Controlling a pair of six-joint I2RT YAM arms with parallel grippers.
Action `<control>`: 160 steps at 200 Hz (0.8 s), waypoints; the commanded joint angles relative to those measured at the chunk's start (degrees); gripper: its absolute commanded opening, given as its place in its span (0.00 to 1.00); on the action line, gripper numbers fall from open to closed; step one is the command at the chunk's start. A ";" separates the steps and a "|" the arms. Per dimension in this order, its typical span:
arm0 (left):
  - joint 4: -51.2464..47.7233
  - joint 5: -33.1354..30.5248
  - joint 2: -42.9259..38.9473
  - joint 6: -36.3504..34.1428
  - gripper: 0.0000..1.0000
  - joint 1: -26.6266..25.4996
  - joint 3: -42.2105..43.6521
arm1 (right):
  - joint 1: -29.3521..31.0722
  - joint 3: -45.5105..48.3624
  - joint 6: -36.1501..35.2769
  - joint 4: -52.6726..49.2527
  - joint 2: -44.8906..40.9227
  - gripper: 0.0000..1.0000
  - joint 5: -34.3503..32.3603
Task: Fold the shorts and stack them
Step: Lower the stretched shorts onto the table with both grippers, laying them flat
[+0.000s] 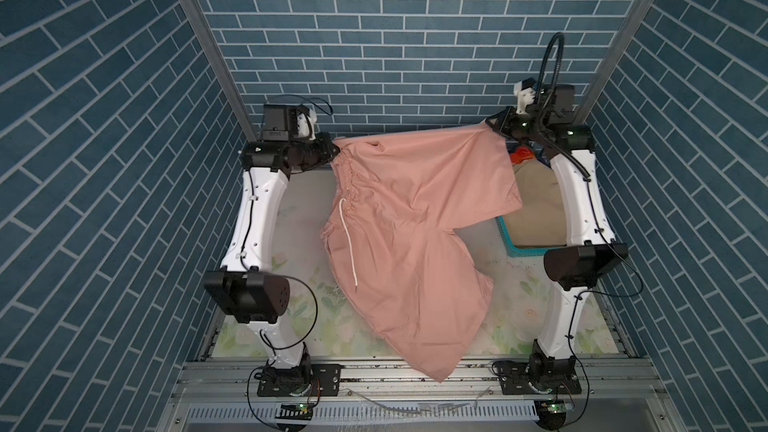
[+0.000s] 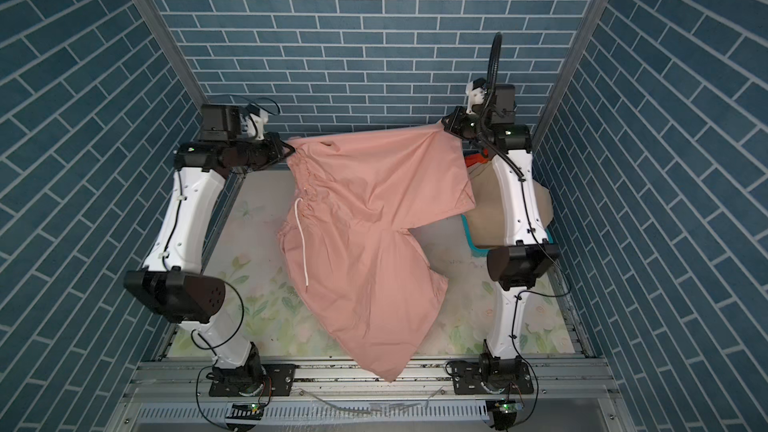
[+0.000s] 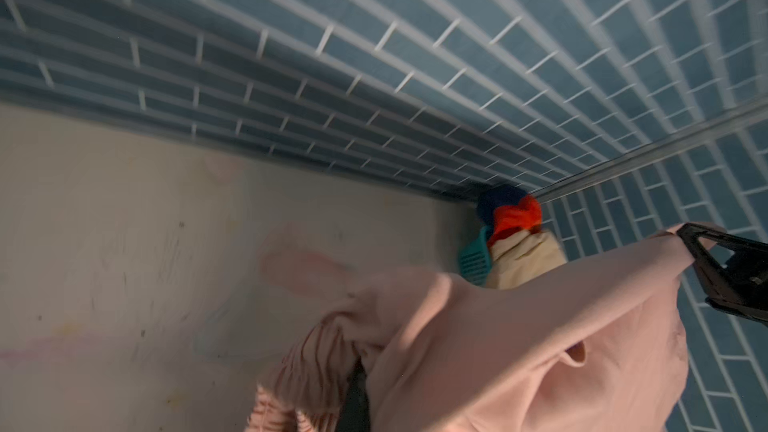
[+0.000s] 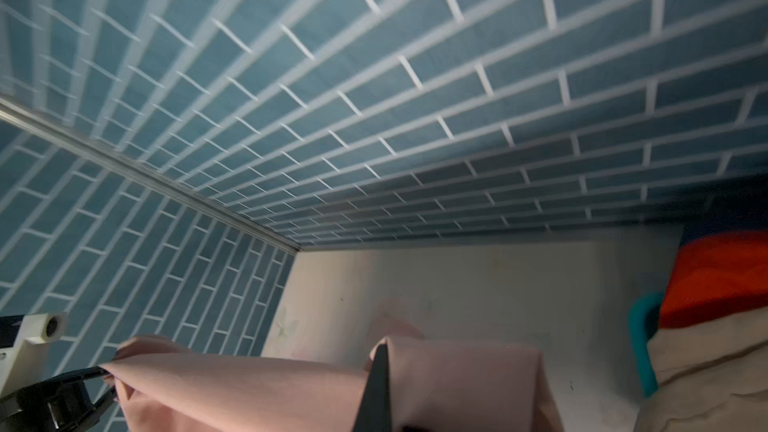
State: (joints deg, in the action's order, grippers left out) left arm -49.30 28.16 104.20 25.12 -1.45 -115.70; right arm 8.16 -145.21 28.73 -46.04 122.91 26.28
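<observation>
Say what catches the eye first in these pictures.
The pink shorts dominate. They are stretched in the air across the back of the table, with the waistband corner pinched in the left pincer, a far corner in the right pincer, and one leg draped over the front rail. Behind the right arm, a teal basket holds beige shorts, with red-and-blue cloth at its far end.

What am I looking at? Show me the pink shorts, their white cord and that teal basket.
pink shorts (image 1: 415, 218), in a top view, on the middle of the cloth.
white cord (image 1: 349, 243), in a top view, midway along its loose length.
teal basket (image 3: 473, 263), left wrist view, on its slotted wall.
</observation>
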 commanded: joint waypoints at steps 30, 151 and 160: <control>2.57 -7.23 9.55 0.88 0.00 5.28 2.44 | -6.14 -9.65 -0.63 0.68 11.90 0.00 -7.30; -2.27 -13.59 11.37 -4.05 0.00 10.99 -0.07 | 8.13 54.51 2.73 14.66 -32.51 0.00 -13.34; -0.84 -12.51 9.79 -3.35 0.00 12.51 2.29 | 11.07 62.29 4.62 16.67 -35.10 0.00 -14.27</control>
State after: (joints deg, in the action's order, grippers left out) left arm -49.60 25.56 117.58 20.56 1.32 -118.28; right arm 16.23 -98.45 30.68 -34.96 94.67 22.06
